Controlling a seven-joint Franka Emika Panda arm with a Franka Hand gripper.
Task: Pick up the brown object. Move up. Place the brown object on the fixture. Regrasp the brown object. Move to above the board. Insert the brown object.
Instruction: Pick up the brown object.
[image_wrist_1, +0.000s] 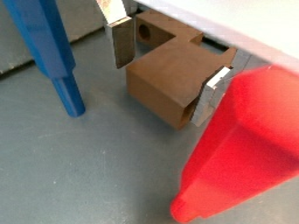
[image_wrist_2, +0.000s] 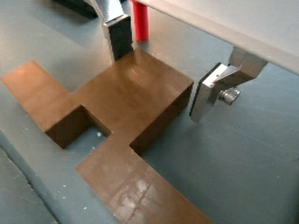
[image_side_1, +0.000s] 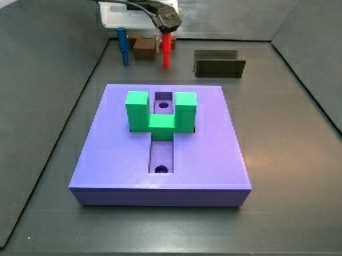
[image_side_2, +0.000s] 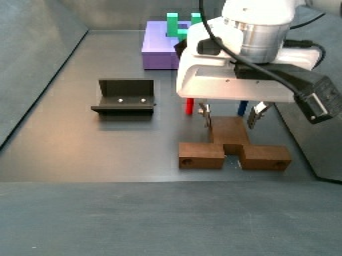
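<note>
as my gripper (image_wrist_2: 163, 70) straddles the brown object (image_wrist_2: 111, 101) lying on the worktop (image_side_2: 80, 150), fingers (image_wrist_2: 212, 90) apart at its middle arm, i judge an off-centre squeeze could twist it. fixture (image_side_2: 123, 97) sits at nine o'clock.

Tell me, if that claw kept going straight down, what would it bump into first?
Probably the brown object: the claw sits right over it, fingers straddling its middle bar. Contact isn't clear.

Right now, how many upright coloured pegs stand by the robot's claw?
2: a blue peg and a red peg, both standing beside the gripper at the brown object.
</note>
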